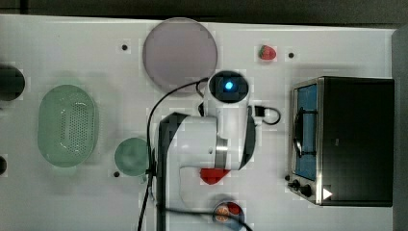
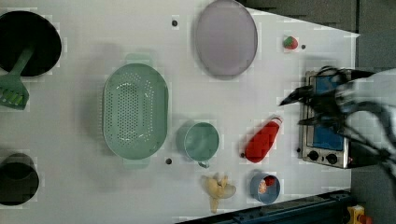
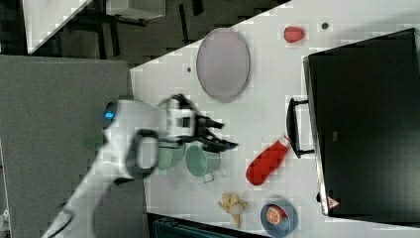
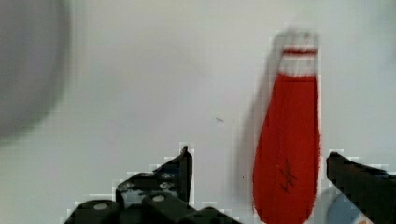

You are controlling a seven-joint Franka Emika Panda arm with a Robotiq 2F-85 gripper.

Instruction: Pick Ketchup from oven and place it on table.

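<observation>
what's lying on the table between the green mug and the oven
The ketchup lies on its side there, between the green mug and the oven, cap toward the oven, on the table. The left view shows it plainly.

Robot arm [image 1: 211, 139] hides most of the ketchup [image 1: 213, 175] in the top view; at the wrist view's six o'clock, the bottle's base is cut off.

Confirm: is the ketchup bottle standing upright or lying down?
Lying down. The ketchup bottle rests on its side on the table, cap toward the toaster oven.
</observation>
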